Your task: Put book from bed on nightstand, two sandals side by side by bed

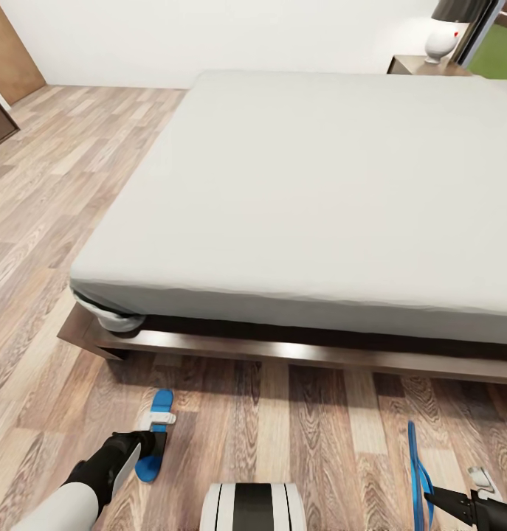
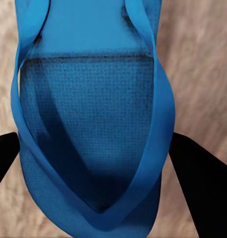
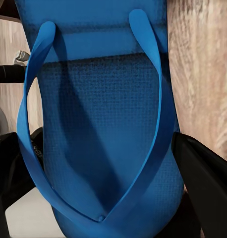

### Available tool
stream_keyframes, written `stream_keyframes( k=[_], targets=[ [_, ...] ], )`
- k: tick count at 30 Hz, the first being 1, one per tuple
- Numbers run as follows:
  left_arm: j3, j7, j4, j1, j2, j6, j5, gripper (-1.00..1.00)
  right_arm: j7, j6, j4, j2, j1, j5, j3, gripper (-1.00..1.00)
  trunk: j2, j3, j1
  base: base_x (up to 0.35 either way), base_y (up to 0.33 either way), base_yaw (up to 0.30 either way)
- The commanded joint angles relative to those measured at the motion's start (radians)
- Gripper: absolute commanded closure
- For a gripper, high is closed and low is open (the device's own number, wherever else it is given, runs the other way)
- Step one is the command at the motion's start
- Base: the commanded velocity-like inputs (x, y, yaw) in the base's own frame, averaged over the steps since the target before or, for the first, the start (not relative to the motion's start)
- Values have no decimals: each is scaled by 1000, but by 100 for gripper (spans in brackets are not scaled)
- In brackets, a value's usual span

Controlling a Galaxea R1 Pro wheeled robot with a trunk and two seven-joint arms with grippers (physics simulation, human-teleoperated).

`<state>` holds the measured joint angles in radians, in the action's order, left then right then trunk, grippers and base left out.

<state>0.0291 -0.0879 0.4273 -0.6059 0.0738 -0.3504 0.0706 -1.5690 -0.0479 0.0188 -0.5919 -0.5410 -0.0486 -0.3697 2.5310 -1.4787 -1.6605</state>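
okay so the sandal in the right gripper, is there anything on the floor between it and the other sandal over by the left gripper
Nothing visible blocks it. The right gripper holds its sandal on edge; the other sandal is held in the left gripper. Between them is bare wood floor along the bed, with the robot's own base at the near edge.

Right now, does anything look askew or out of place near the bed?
Yes. The right sandal stands on its edge, held by the right gripper, not flat. The left sandal is held above the floor by the left gripper, far from the other, so they are not side by side. Also, a mattress corner overhangs the bed frame.
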Motion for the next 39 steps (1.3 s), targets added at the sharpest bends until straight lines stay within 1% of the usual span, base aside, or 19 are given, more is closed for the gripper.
stream_keyframes(
  k=[1,7,17,24,31,39],
  targets=[
    [4,-6,2,0,0,-5,8,100,-2,-5,0,0,-1,-5,-6,100,1,-5,0,0,0,0],
    [4,-7,2,0,0,-5,8,100,-2,-6,0,0,-1,-5,-6,100,2,-28,-3,0,0,0],
    [3,-7,2,0,0,-5,8,100,-2,-6,0,0,-1,-5,-6,100,2,-28,-3,0,0,0],
    [4,-7,2,0,0,-5,9,100,-2,-6,0,1,-1,-5,-6,100,2,-28,-3,0,177,0],
    [5,-7,2,0,0,-4,9,100,-2,-7,0,1,-1,-5,-6,100,2,-28,-3,4,30,0],
    [4,-6,2,0,0,-2,9,100,-2,-7,0,2,-1,-5,-6,100,2,-28,-3,145,68,0]
  ],
)
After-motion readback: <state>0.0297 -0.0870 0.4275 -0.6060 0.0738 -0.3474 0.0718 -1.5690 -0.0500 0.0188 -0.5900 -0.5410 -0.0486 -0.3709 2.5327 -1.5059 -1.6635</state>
